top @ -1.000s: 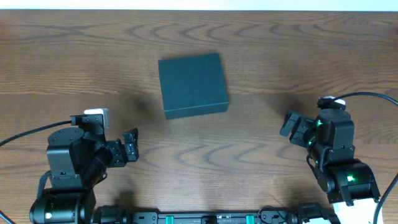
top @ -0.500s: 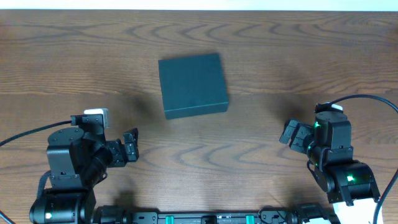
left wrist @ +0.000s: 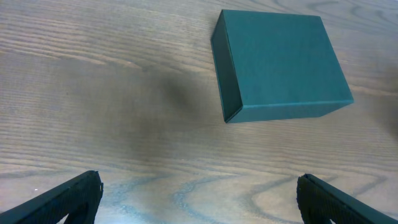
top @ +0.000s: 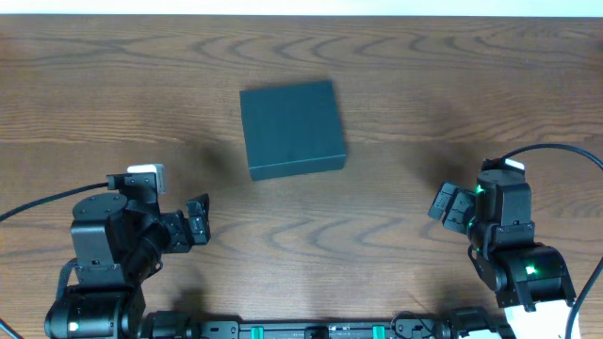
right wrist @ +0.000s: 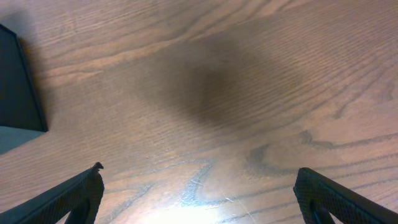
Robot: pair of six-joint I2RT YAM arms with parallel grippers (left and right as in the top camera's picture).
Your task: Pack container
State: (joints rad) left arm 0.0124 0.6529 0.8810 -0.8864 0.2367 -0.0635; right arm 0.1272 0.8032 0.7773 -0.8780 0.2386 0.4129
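Note:
The container point(top: 292, 127) is a dark teal square box with its lid shut, lying on the wooden table above centre. It fills the upper right of the left wrist view point(left wrist: 280, 62) and just shows at the left edge of the right wrist view point(right wrist: 15, 87). My left gripper point(top: 198, 221) is open and empty, below and left of the container, its fingertips wide apart point(left wrist: 199, 196). My right gripper point(top: 445, 205) is open and empty, at the lower right, well away from the container, its fingers spread point(right wrist: 199, 196).
The wooden table point(top: 424, 85) runs out to a pale strip along its far edge point(top: 301, 8). Cables trail from the cameras on both wrists to the sides of the overhead view.
My right arm has drawn back toward the near edge of the table, away from the container. The left arm and the container have not moved.

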